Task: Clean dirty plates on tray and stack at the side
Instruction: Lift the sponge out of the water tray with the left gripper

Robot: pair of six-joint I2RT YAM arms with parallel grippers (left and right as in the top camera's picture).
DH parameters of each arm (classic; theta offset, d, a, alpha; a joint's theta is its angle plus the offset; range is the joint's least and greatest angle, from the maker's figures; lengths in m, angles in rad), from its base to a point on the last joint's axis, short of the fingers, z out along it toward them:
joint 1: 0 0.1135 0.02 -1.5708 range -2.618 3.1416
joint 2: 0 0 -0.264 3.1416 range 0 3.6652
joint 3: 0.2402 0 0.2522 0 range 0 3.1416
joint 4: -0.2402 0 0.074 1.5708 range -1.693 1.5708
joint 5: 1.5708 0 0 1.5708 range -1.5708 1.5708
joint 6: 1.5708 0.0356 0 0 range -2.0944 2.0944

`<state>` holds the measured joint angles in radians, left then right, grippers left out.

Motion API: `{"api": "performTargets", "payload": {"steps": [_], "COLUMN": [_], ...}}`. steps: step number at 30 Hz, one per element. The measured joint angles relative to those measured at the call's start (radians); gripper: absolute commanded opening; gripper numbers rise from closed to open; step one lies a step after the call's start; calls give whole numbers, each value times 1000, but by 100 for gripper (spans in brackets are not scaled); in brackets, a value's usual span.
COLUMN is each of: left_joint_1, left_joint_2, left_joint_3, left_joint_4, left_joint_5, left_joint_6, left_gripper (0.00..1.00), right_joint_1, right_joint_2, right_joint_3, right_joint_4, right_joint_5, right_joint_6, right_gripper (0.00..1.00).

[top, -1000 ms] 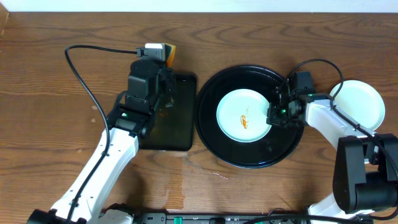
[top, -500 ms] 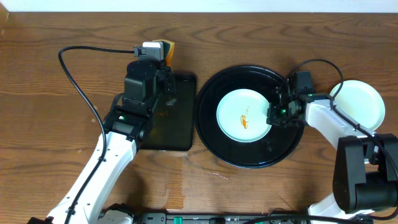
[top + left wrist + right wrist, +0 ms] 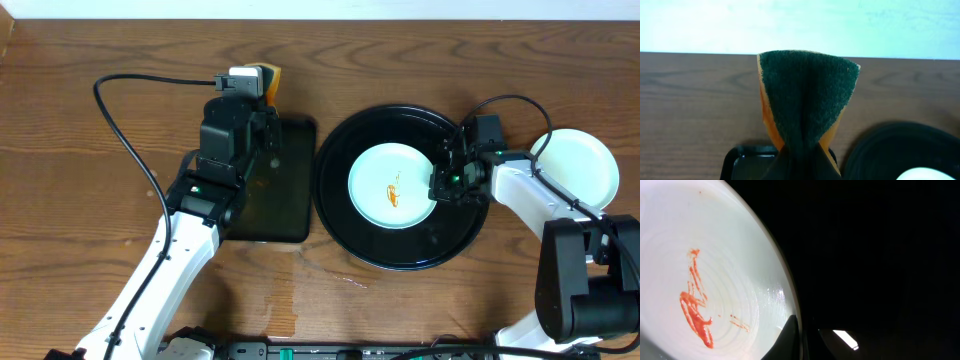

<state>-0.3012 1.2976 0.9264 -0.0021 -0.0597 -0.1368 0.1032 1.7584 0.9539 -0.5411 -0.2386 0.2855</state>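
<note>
Wooden table (image 3: 80, 200), smeared plate (image 3: 390, 185) at right hand (image 3: 441, 186), sponge (image 3: 807, 100) in left hand (image 3: 256, 98)

On the brown wood table (image 3: 80, 200), a big round black tray (image 3: 345, 218). In the middle of it, one pale plate (image 3: 375, 172) with a small orange smear (image 3: 394, 190). At that plate's right edge, the right gripper (image 3: 441, 187), touching the rim. Right of the big tray, on the table, a second plate (image 3: 580, 165), plain and pale. Just left of the big tray, a small black tray (image 3: 285, 195). Past its far edge, the left gripper (image 3: 260, 88) with an orange sponge (image 3: 272, 80).
</note>
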Motion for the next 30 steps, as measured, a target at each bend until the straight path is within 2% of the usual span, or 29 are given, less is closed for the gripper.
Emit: {"api": "performTargets", "payload": {"steps": [9,14,19,24,30], "left_joint_1": [0,0,0,0,-1], "left_joint_2": [101,238,275,278,278], "left_joint_3": [2,2,9,104,226], "left_joint_4": [-226,-256,-338,-428,-446], "left_joint_5": [5,105,192,241,342], "left_joint_6": [-109,-152,-168,-179,-177], "left_gripper": [7,8,7,7,7], "right_joint_1": [0,0,0,0,0], "right_joint_2": [0,0,0,0,0], "right_joint_3": [0,0,0,0,0], "right_joint_4": [0,0,-4,-5,-6], "right_joint_5": [0,0,0,0,0], "right_joint_6": [0,0,0,0,0], "right_gripper": [1,1,1,1,1]}}
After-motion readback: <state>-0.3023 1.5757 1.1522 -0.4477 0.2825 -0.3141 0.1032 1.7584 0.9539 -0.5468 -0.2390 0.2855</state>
